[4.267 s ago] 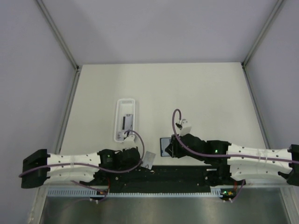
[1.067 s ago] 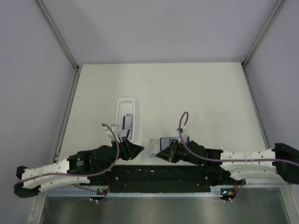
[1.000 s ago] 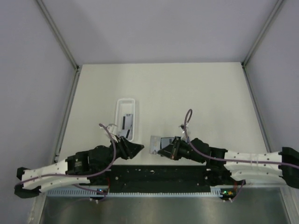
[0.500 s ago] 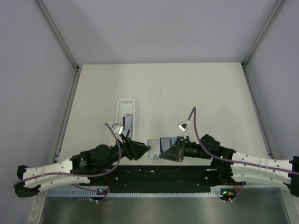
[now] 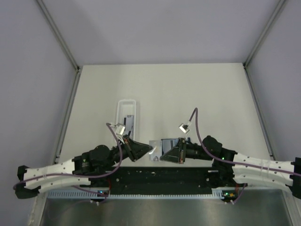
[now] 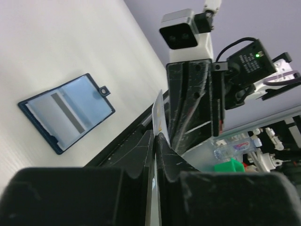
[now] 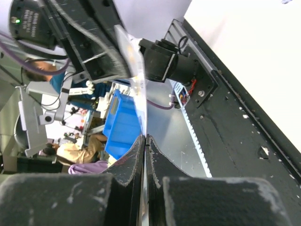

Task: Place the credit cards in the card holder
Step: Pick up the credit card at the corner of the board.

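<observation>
A grey credit card (image 5: 154,149) is held flat above the table's near edge, between the two grippers. My left gripper (image 5: 149,151) is shut on its left end, and the card (image 6: 159,113) sticks out past the fingertips. My right gripper (image 5: 161,156) is shut on the other end; in the right wrist view the card (image 7: 129,52) runs from my fingers to the left gripper. The navy card holder (image 5: 170,143) lies open on the table just behind the right gripper. A striped card shows inside the card holder (image 6: 66,110) on its light blue lining.
A long white tray (image 5: 126,120) stands left of centre, behind the left gripper, with more cards (image 5: 127,123) in it. The black base rail (image 5: 160,176) runs along the near edge under both arms. Grey walls enclose the table.
The left gripper lifted the card from beside the holder, and the right gripper took it in the air. The left gripper swung right to meet it and closed on the card's free end.
</observation>
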